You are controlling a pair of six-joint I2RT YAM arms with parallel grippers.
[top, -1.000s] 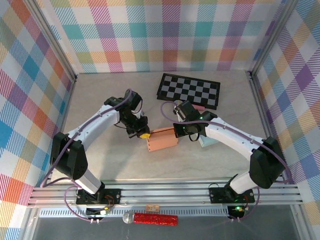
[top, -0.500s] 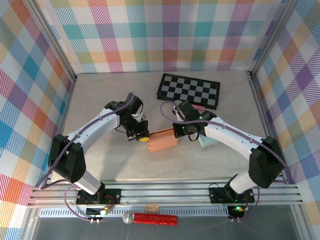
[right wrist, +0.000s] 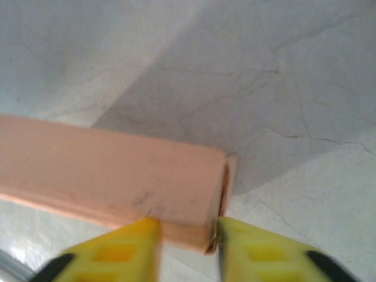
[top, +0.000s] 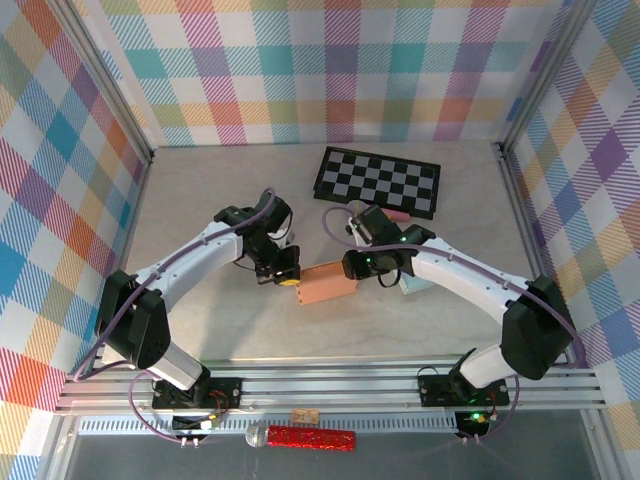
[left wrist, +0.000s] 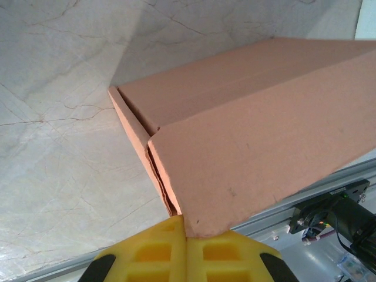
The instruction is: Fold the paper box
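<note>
On the bench (top: 200,190) lies the paper box (top: 328,283), the closed left end effector (left wrist: 184,229) now pressed against its left end, while the right end effector (right wrist: 183,226) has just opened around the other end, likely releasing that folded side.

White arm links (top: 190,255), black joints (top: 535,335), purple cables (top: 98,345), yellow fingertips (left wrist: 147,255)
</note>
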